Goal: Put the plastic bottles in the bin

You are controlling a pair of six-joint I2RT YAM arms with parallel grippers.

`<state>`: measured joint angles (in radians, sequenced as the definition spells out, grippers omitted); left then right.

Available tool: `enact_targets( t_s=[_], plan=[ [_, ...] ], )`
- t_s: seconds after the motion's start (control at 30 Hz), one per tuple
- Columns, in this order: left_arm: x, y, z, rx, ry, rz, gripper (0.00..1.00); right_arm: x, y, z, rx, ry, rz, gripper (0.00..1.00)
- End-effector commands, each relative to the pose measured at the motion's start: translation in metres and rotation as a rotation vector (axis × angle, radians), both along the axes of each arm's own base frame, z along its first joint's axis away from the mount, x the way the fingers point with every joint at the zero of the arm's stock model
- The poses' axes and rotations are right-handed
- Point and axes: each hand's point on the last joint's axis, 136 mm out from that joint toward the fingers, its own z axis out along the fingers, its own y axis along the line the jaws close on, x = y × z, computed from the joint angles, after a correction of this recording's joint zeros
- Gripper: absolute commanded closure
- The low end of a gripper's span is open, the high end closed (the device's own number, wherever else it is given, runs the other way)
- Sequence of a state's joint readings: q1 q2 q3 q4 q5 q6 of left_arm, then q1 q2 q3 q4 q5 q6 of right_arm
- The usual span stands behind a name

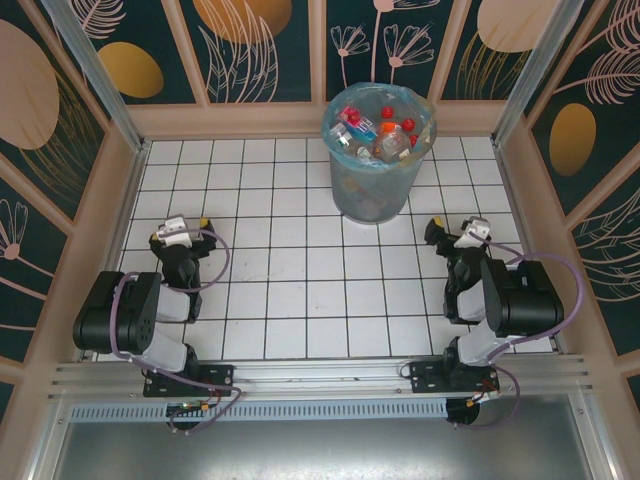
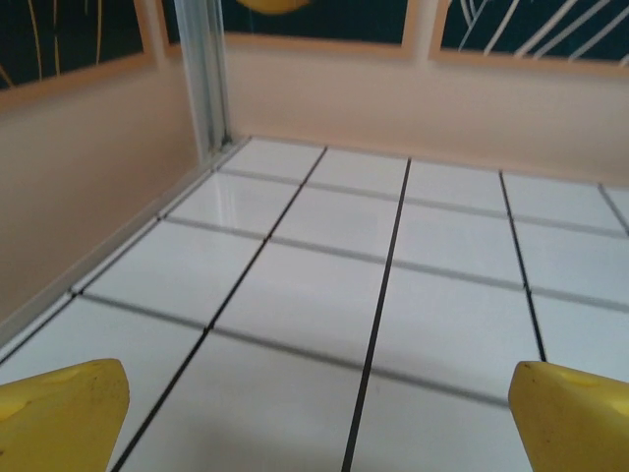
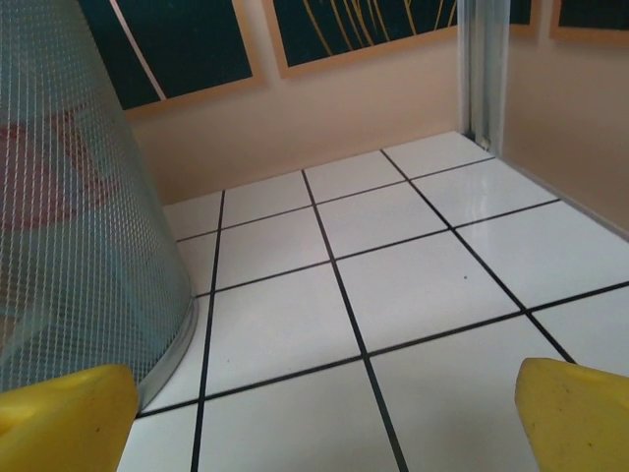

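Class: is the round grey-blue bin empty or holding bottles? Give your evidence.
Holding bottles: the round grey-blue bin shows clear plastic bottles with red and orange caps piled near its rim.

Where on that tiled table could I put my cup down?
The tiles between the left claw and the right claw are bare, as is the stretch before the bin. Crowded only inside the bin, packed with bottles.
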<state>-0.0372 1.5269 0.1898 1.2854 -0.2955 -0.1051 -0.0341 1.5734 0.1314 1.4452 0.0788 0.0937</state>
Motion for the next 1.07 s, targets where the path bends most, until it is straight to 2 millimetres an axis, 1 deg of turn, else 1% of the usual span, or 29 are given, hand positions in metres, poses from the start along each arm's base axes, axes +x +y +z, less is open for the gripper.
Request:
enact_targets(
  t_s=[0.0,0.17,1.03],
  plan=[
    [0.0048,0.0057,0.018,-0.015,-0.063,0.027,0.01,0.0051,-0.0114,0.0098,-0.035,-0.019,-0.081,0.01],
    [0.0045,0.0056,0.018,-0.014,-0.065,0.027,0.01,0.0109,-0.0073,0.0076,-0.048,0.001,-0.066,0.01],
    [0.0057,0.0033,0.018,-0.01,-0.063,0.013,0.01,0.0112,-0.0052,0.0075,-0.056,0.003,-0.062,0.01]
  ],
)
